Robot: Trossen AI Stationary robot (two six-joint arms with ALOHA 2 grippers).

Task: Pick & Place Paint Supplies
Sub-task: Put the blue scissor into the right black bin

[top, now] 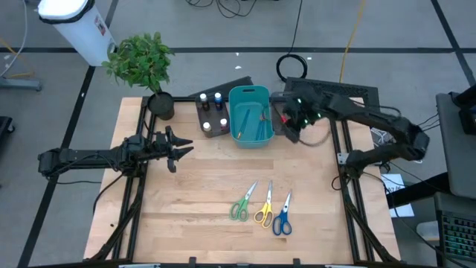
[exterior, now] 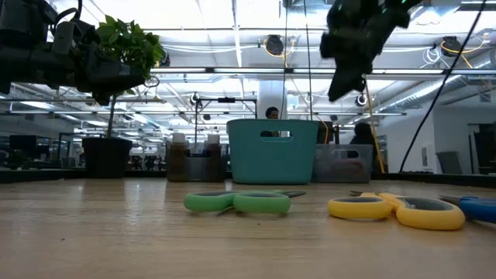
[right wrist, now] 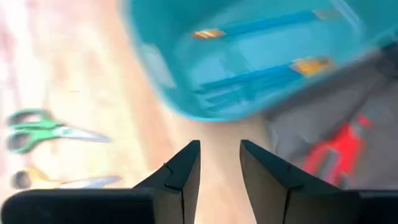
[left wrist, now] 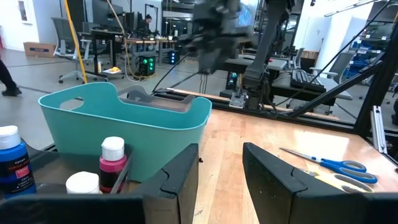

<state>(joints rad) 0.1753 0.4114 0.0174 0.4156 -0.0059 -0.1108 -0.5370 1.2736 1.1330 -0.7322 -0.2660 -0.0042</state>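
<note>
Green scissors (top: 242,204), yellow scissors (top: 263,209) and blue scissors (top: 282,219) lie flat on the table's near middle. Red scissors (right wrist: 336,152) lie in the dark grey bin right of the teal bin (top: 249,115). Thin brushes (right wrist: 249,78) lie inside the teal bin. Small bottles (top: 212,110) with white caps stand in the dark grey bin left of it. My right gripper (right wrist: 219,163) is open and empty, raised above the gap between the teal bin and the right grey bin. My left gripper (left wrist: 221,171) is open and empty, hovering at the table's left, pointing toward the bins.
A potted plant (top: 152,71) stands at the far left corner beside the bottle bin. The three bins line the far edge. Bare wood lies between my left gripper (top: 175,145) and the scissors. People and desks show in the room beyond.
</note>
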